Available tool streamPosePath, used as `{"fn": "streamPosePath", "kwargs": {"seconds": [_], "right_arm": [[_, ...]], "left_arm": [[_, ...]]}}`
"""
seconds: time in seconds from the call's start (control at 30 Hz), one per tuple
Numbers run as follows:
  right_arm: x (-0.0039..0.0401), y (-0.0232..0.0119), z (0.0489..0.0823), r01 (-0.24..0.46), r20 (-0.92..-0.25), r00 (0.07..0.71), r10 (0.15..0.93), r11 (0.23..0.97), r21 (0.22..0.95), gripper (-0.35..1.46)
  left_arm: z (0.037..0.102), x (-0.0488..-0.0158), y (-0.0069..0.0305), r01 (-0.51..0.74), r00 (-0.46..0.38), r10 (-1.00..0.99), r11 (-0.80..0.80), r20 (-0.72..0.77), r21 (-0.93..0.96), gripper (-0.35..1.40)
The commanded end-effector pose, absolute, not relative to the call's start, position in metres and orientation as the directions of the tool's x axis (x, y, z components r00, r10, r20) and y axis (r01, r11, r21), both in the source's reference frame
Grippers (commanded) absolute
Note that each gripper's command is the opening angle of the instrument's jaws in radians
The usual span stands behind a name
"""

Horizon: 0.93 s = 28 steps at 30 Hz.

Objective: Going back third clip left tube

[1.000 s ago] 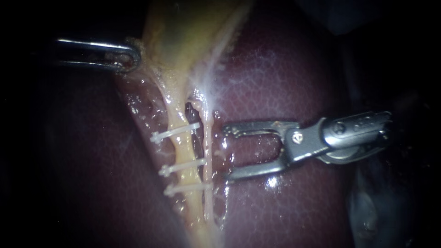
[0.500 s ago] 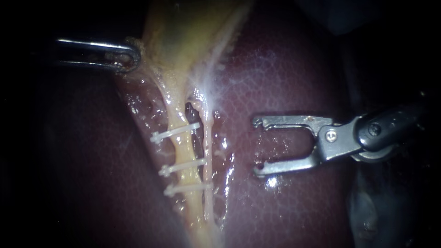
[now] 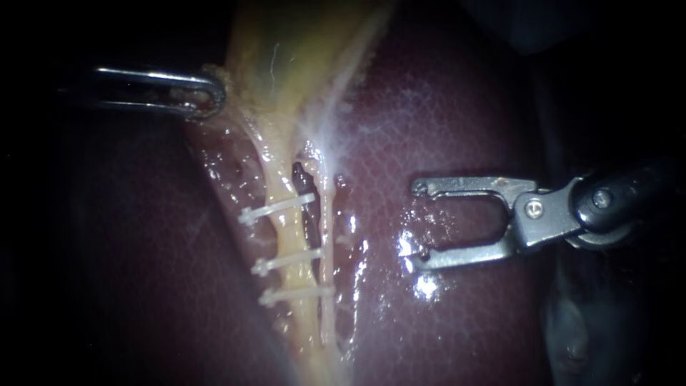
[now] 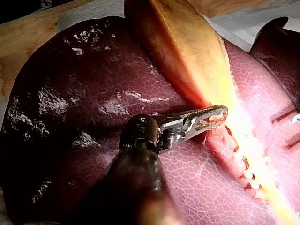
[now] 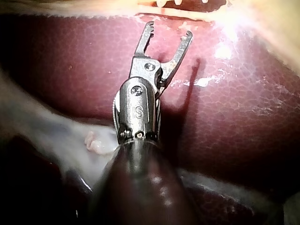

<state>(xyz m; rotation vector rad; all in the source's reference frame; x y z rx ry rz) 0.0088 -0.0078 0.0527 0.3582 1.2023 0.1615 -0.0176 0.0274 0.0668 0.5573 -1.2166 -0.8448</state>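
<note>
- The liver (image 3: 457,129) is the dark red bed under everything. It lies on both sides of the left tube (image 3: 289,239) and shines wet just to that tube's right.
- The gallbladder (image 3: 293,50), yellow-green, narrows down into the left tube from above.
- The right instrument (image 3: 413,226) lies over the liver, well to the right of the left tube, with its tips pointing towards it. Its jaws stand wide apart and hold nothing. The lower tip looks close to the liver, but I cannot tell whether it touches.
- The left instrument (image 3: 209,93) sits up and to the left of the left tube. Its jaws are closed on the gallbladder's edge.
- The right tube (image 3: 326,229), thinner and paler, lies just beside the left tube.
- Three white clips (image 3: 286,260) cross the left tube, one below another. The lowest reaches close to the right tube.
- Risks, as I judge them:
  - Withdrawing with the jaws low and wide could score the liver with the lower tip.
  - Any drift towards the left tube could snag the right tube or a clip end and loosen it.
  - A harder pull by the left instrument could tear the gallbladder's edge or strain the clipped stretch.
</note>
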Motion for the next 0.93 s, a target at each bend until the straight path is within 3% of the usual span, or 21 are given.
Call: {"fn": "streamPosePath", "kwargs": {"seconds": [0.03,0.4,0.93], "right_arm": [[0.0087,-0.0078,0.0527,0.066,-0.881,0.357,0.31,0.933,0.355,0.5],[0.008,-0.0079,0.0526,0.073,-0.881,0.358,0.308,0.932,0.356,0.5],[0.0079,-0.0079,0.0526,0.073,-0.881,0.358,0.308,0.932,0.356,0.5]], "left_arm": [[0.0671,-0.0179,0.0273,0.257,0.119,-0.806,0.589,0.58,0.766,-0.35],[0.0709,-0.0208,0.0264,0.247,0.149,-0.808,0.589,0.57,0.77,-0.35],[0.0714,-0.021,0.0262,0.245,0.152,-0.81,0.586,0.567,0.772,-0.35]]}}
